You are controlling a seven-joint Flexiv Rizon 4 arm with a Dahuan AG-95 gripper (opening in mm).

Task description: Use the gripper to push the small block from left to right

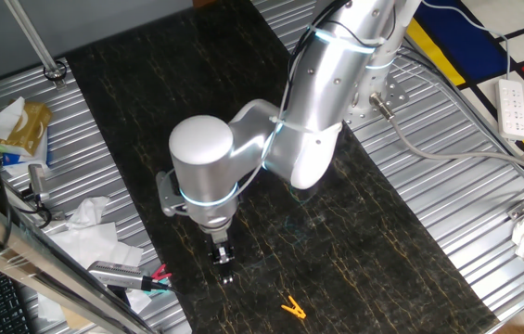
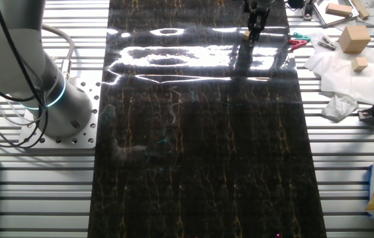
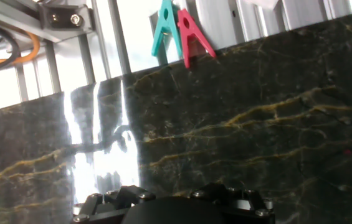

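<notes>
Hovering end effector, fingers together

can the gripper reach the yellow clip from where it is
Probably yes: the gripper hangs low over the dark mat, and the yellow clip lies nearby with only bare mat between.

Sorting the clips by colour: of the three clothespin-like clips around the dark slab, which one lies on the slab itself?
The yellow-orange clip: it lies on the dark marble slab beyond the gripper. The teal clip and red clip sit together off the slab's edge.
</notes>
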